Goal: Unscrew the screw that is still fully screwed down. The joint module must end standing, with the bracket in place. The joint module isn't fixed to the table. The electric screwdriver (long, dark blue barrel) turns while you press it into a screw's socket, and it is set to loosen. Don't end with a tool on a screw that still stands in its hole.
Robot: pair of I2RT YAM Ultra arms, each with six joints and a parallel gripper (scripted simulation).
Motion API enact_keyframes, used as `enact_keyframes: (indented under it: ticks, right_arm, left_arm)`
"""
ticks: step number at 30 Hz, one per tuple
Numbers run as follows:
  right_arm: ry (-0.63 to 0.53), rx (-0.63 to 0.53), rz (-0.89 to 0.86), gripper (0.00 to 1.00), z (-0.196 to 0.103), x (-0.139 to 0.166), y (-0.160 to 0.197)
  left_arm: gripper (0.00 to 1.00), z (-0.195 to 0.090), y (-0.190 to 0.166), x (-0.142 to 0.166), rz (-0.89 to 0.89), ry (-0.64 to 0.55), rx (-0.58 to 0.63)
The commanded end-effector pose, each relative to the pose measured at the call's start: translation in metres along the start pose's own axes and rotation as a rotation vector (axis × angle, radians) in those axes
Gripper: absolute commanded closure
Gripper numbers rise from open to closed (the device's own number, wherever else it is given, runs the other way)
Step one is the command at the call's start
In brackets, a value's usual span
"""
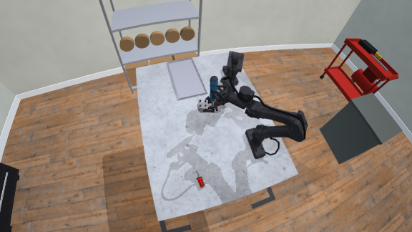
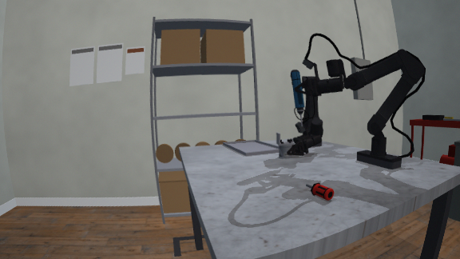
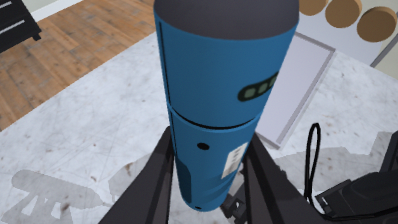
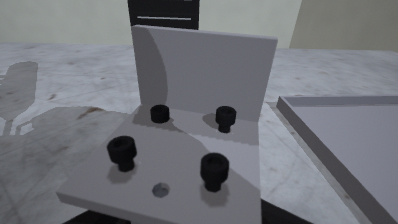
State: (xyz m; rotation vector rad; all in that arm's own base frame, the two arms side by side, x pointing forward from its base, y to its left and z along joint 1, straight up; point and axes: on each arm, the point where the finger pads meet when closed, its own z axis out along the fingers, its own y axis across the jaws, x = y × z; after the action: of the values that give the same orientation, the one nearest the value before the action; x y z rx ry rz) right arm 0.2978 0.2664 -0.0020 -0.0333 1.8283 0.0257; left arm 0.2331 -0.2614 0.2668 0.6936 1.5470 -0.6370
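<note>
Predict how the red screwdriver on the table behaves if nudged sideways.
The red screwdriver may roll a little, since it lies on its side with a roundish handle. It would probably swing in an arc rather than go straight, as the handle is far thicker than the thin shaft. It looks rigid, so I'd expect no bending.
</note>
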Motion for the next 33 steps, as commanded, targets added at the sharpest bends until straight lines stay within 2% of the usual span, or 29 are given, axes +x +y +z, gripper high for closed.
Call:
enact_keyframes:
  ticks: [1, 3, 5, 7, 33]
  right_arm:
    - [-0.005, -0.001, 0.01, 0.41, 0.0, -0.003, 0.001]
    - [-0.005, -0.001, 0.01, 0.41, 0.0, -0.003, 0.001]
    - [-0.005, -0.001, 0.01, 0.41, 0.0, -0.003, 0.001]
    - [-0.005, -0.001, 0.01, 0.41, 0.0, -0.003, 0.001]
    - [-0.005, -0.001, 0.01, 0.41, 0.0, -0.003, 0.001]
  left_arm:
    - [0.58, 0.002, 0.005, -0.043, 0.011, -0.147, -0.013]
    - [0.58, 0.002, 0.005, -0.045, 0.012, -0.157, -0.013]
    - [0.58, 0.003, 0.005, -0.025, 0.013, -0.127, -0.014]
    - [0.58, -0.002, 0.003, -0.051, 0.011, -0.184, -0.009]
    - [0.58, -0.008, 0.003, -0.064, -0.004, -0.23, -0.009]
